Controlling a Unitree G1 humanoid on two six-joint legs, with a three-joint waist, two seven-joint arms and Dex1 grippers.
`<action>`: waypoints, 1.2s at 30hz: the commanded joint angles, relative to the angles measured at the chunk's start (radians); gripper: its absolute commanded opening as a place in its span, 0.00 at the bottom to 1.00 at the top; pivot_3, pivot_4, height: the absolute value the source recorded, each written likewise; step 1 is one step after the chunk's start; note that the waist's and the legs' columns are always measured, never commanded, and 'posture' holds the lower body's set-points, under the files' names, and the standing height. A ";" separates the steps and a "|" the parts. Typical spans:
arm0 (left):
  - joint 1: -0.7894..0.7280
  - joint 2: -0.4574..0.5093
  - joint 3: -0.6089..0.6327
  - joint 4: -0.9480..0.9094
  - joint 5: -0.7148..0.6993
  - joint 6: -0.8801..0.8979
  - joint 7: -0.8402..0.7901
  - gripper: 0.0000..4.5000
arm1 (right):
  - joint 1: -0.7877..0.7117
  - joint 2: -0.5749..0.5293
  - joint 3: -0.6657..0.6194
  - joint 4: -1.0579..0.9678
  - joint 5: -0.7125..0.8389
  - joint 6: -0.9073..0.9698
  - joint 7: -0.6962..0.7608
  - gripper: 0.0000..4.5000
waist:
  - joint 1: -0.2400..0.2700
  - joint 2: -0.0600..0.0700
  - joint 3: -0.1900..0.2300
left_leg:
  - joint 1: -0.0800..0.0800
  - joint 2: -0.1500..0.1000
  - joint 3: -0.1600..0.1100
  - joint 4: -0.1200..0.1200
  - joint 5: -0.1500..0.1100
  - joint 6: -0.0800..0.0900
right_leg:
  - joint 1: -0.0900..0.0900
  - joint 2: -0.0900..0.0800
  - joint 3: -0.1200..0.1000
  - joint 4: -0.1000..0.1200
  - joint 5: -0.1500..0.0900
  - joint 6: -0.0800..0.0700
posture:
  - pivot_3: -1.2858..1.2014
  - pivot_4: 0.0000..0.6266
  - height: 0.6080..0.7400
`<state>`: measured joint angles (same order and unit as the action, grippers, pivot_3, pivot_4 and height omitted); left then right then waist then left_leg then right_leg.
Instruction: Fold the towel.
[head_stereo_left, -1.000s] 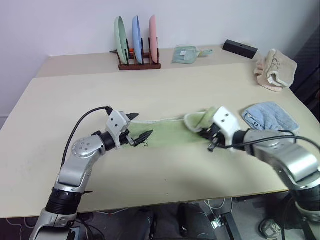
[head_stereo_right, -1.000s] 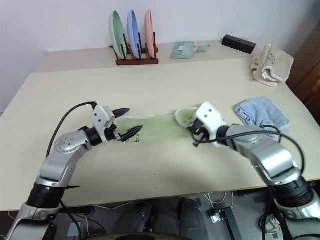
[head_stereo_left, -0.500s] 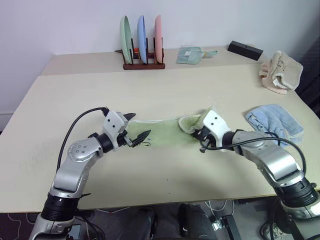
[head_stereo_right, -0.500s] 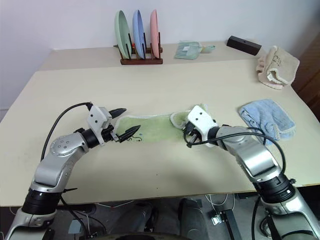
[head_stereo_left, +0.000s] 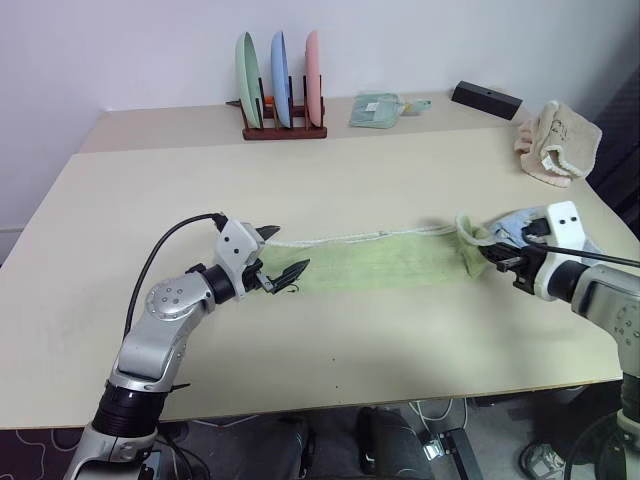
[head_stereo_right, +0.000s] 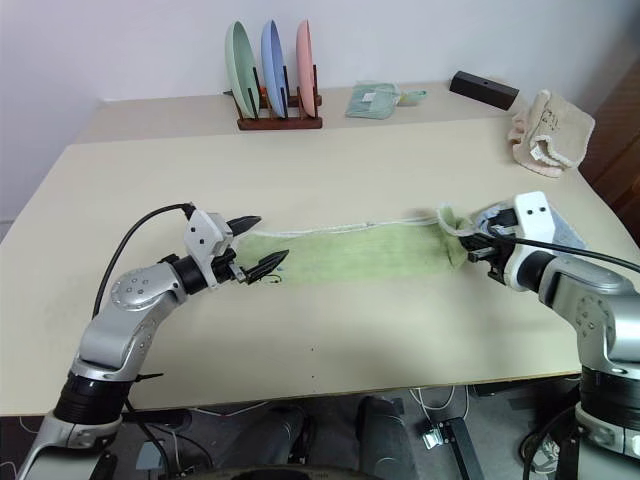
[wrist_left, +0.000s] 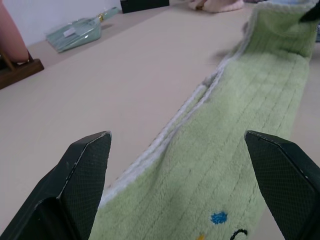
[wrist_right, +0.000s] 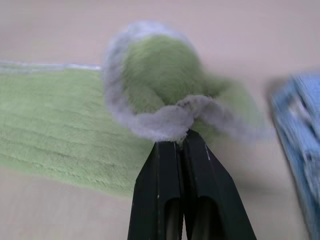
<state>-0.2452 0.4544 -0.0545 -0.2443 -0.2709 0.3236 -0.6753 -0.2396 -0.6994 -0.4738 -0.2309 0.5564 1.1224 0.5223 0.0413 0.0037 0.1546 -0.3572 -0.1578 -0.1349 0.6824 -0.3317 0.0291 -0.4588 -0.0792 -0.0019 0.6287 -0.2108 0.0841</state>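
Note:
The light green towel (head_stereo_left: 385, 258) lies stretched out in a long strip across the middle of the table. Its whitish edging (wrist_left: 165, 137) runs along the far side. Dark embroidered marks (wrist_left: 235, 232) sit at its left end. My left gripper (head_stereo_left: 280, 255) stands open over that left end, one finger (wrist_left: 80, 190) on each side of the cloth. My right gripper (wrist_right: 181, 145) is shut on the towel's bunched right end (head_stereo_left: 470, 243), holding it a little above the table beside the light blue cloth (head_stereo_left: 510, 225).
A wooden rack with three upright plates (head_stereo_left: 280, 75) stands at the back. A small packet (head_stereo_left: 378, 108) and a black box (head_stereo_left: 485, 98) lie behind, and a beige-cream cloth (head_stereo_left: 555, 140) sits at the far right. The near table edge (head_stereo_left: 350, 405) runs below both arms.
My right gripper has pulled the towel's right end far to the right, unfolding the doubled part so the strip now lies long. The left gripper has stayed in place.

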 joint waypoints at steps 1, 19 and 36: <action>-0.007 0.002 0.004 -0.002 -0.002 -0.021 -0.011 0.97 | -0.008 0.045 -0.115 0.001 0.050 0.070 -0.066 0.13 | 0.000 0.000 0.000 | 0.000 0.000 0.000 0.000 0.000 0.000 | 0.000 0.000 0.000 0.000 0.000 0.000 | 0.52 0.24 1.00; -0.015 -0.015 -0.005 0.007 -0.003 -0.014 -0.016 0.97 | 0.043 0.160 -0.131 0.026 0.110 0.004 -0.138 0.63 | -0.001 0.000 0.000 | 0.000 0.000 0.000 0.000 0.000 0.000 | 0.000 0.000 0.000 0.000 0.000 0.000 | 0.52 0.24 1.00; 0.014 -0.017 -0.004 0.000 -0.003 -0.025 -0.011 0.97 | -0.016 0.092 0.185 0.140 -0.206 -0.520 -0.082 0.01 | -0.001 0.001 0.000 | 0.000 0.000 0.000 0.000 0.000 0.000 | -0.001 0.000 0.000 0.000 0.000 0.000 | 0.52 0.24 1.00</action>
<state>-0.2309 0.4311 -0.0654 -0.2136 -0.2703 0.3174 -0.6800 -0.2601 -0.5791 -0.3193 -0.0243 0.3998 0.6811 0.4230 0.0401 0.0043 0.1543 -0.3569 -0.1579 -0.1345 0.6824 -0.3316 0.0291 -0.4592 -0.0791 -0.0016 0.6291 -0.2108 0.0841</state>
